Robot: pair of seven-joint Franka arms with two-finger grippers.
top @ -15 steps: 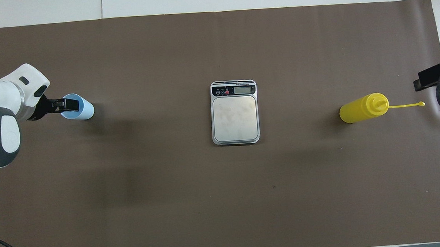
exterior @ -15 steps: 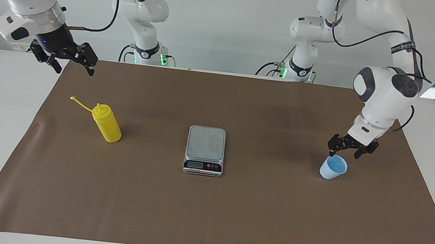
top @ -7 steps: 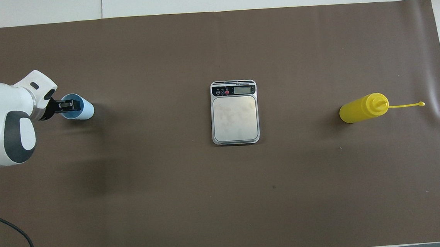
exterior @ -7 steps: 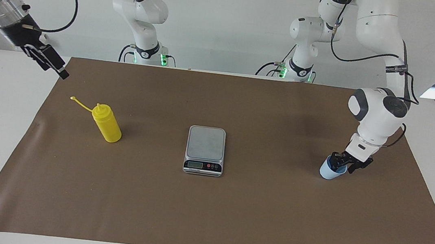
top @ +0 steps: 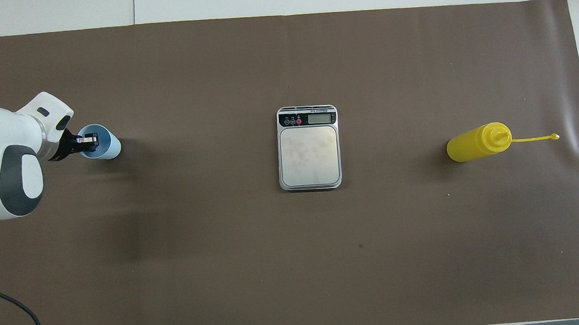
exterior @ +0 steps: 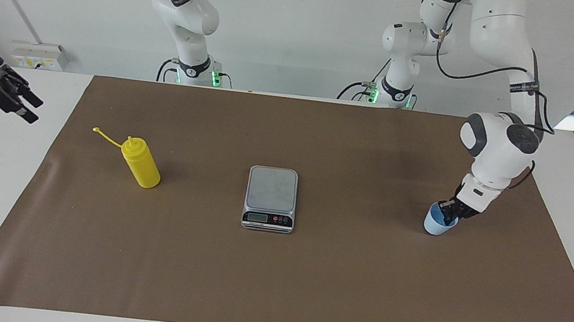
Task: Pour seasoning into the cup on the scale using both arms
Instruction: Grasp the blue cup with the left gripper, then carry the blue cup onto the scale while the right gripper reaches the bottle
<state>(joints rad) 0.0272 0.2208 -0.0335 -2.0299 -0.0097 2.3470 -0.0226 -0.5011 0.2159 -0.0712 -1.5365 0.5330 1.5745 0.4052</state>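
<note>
Black right gripper (exterior: 23, 104) seen only facing; left gripper (top: 85, 140) grips cup (top: 107, 149).

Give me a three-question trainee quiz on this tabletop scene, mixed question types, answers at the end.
1. True or false: the small light blue tapered cup already stands on the flat silver-grey kitchen scale.
2. Multiple choice: the left claw is
A. over the scale
B. at the cup's rim, one finger inside the cup
C. at the yellow plastic squeeze bottle
3. Fill in: the right claw hangs off the brown mat, past the end where the ____ stands.

Key
1. False: the cup stands on the mat toward the left arm's end, apart from the scale.
2. B
3. bottle
</note>
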